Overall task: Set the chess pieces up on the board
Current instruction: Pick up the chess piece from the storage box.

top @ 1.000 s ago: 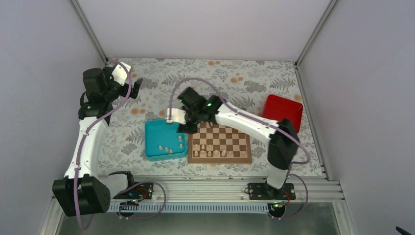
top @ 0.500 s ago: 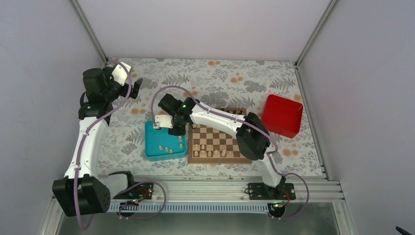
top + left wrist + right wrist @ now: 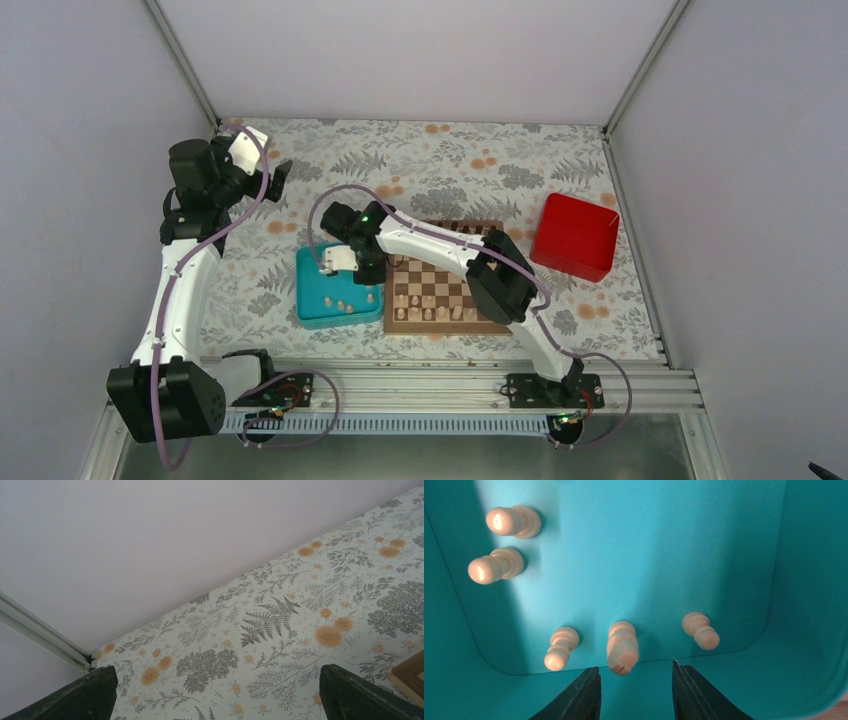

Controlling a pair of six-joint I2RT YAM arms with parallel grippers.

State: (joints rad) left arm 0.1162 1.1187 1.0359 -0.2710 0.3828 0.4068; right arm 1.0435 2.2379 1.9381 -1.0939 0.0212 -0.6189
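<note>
The board (image 3: 450, 292) lies at table centre with pale chess pieces (image 3: 428, 312) in its near rows. More pale pieces (image 3: 345, 303) stand in the teal tray (image 3: 312, 283) to its left. My right gripper (image 3: 635, 680) is open and empty, hanging over the tray (image 3: 724, 555) just above a taller pale piece (image 3: 622, 647), with pawns (image 3: 558, 648) on either side. In the top view the right gripper (image 3: 352, 270) is over the tray's right part. My left gripper (image 3: 215, 692) is open and empty, raised at the far left (image 3: 275, 178) over bare table.
A red square box (image 3: 573, 237) sits right of the board. The floral tablecloth (image 3: 260, 625) covers the table; walls close in at the back and sides. A corner of the board (image 3: 411, 672) shows in the left wrist view.
My right arm, already above the teal tray, lowered towards the pieces. The left arm has not moved.
</note>
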